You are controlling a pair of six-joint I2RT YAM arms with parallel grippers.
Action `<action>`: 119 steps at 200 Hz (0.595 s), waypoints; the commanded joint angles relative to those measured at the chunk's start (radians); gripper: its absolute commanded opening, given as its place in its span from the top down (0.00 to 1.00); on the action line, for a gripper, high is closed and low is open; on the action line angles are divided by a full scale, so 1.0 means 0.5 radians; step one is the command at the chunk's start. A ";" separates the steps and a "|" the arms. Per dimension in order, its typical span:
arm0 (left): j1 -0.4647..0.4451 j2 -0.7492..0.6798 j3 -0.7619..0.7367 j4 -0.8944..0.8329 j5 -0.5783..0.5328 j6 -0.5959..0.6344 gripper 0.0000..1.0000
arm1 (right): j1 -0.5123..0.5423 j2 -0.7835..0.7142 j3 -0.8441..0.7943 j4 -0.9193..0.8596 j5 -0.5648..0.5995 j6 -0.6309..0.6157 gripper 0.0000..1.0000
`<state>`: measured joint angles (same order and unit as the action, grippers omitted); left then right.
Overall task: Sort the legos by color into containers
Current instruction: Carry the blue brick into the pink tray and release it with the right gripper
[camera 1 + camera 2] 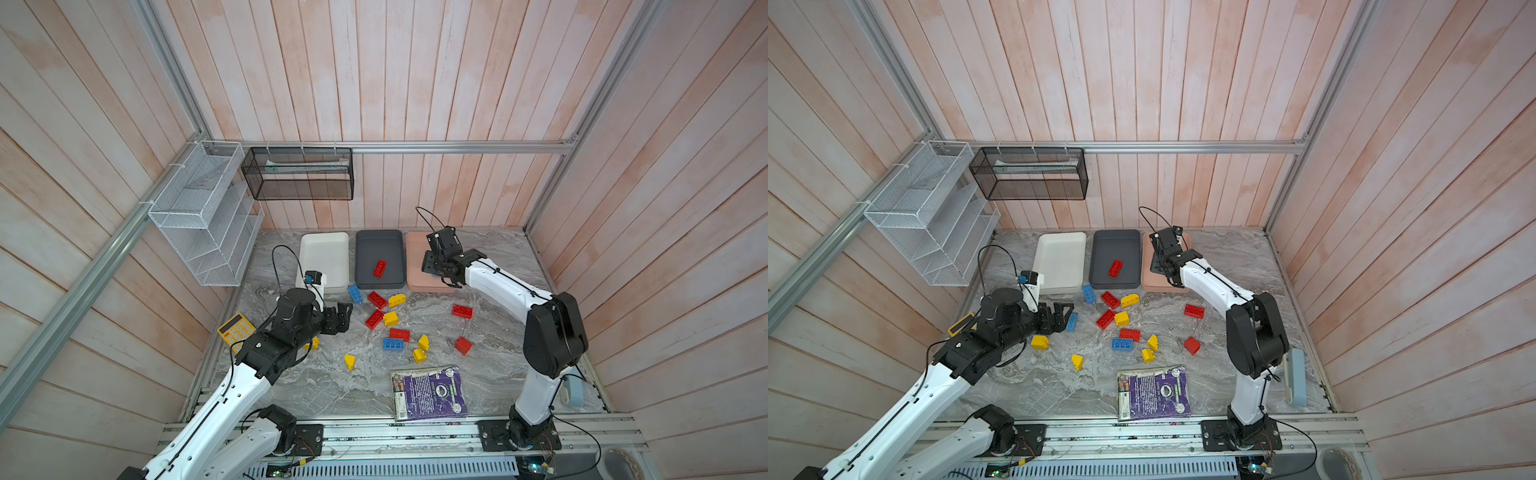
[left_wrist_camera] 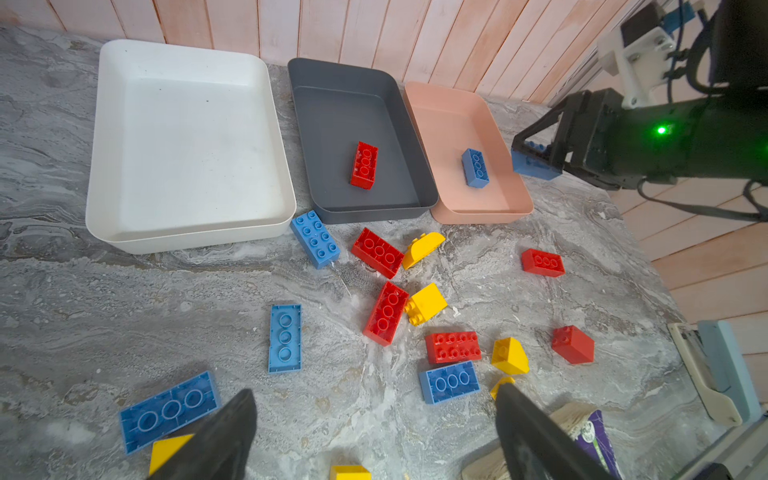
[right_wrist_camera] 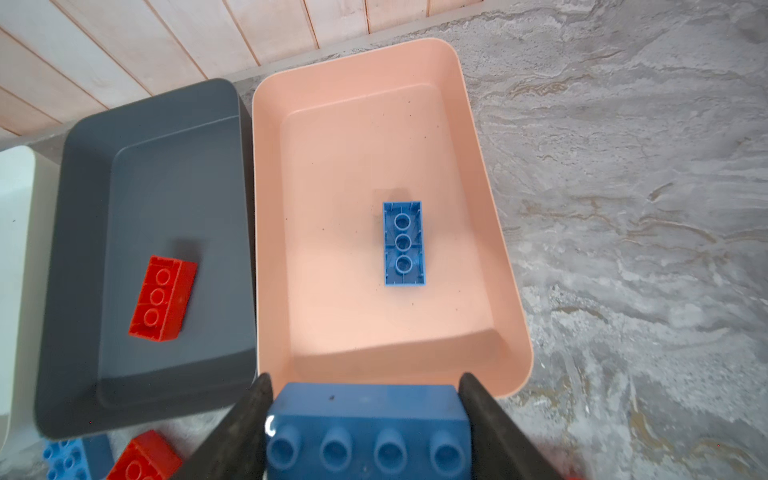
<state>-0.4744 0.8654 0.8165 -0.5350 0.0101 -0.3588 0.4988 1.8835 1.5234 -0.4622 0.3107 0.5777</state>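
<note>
**A:** Where do we find the right claw [image 3: 365, 386]?

**B:** We see it above the near rim of the salmon pink tray [image 3: 503, 291]. Its jaws pinch a blue brick [image 3: 365, 424], one finger pressed against each end, studs facing the wrist camera. The brick is held clear of the tray.

**A:** And inside that tray?

**B:** A second blue brick [image 3: 404, 245] lies hollow side up near the middle of the floor. Just beside it stands the dark grey tray [image 3: 83, 208], where we make out one red brick [image 3: 163, 298], also hollow side up. The white tray [image 2: 187, 137] sits at the other end of the row, next to the grey one.

**A:** What about the left claw [image 2: 374, 392]?

**B:** Its jaws are spread wide, and it hovers above the table [image 2: 124, 311], in front of the trays.

**A:** Where are the remaining legos?

**B:** We see them scattered on the table before the trays — red, blue and yellow mixed. A studs-up blue one [image 2: 315, 239] lies just beside the white tray's near corner, with a red one [image 2: 377, 252] and a rounded yellow one [image 2: 422, 249] close by. Two flat blue pieces [image 2: 285, 338] lie hollow side up nearer the left claw.

**A:** Anything else?

**B:** In a top view a yellow calculator [image 1: 236, 328] lies partly hidden by the left arm, and a purple booklet [image 1: 430, 392] rests near the table's front edge.
</note>
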 commanded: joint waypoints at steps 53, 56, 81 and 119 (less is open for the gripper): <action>0.007 0.077 -0.019 -0.013 -0.054 0.033 0.09 | -0.078 0.513 0.472 -0.109 -0.109 -0.161 0.34; 0.005 0.076 -0.019 -0.013 -0.054 0.035 0.09 | -0.083 0.533 0.488 -0.111 -0.114 -0.159 0.34; 0.008 0.085 -0.018 -0.013 -0.060 0.033 0.09 | -0.107 0.608 0.561 -0.113 -0.146 -0.155 0.30; 0.007 0.105 -0.016 -0.019 -0.075 0.038 0.09 | -0.116 0.615 0.622 -0.115 -0.150 -0.183 0.13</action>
<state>-0.4744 0.9092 0.8165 -0.5377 -0.0082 -0.3584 0.4458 2.1902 1.7912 -0.4957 0.2420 0.5003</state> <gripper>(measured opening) 0.911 0.838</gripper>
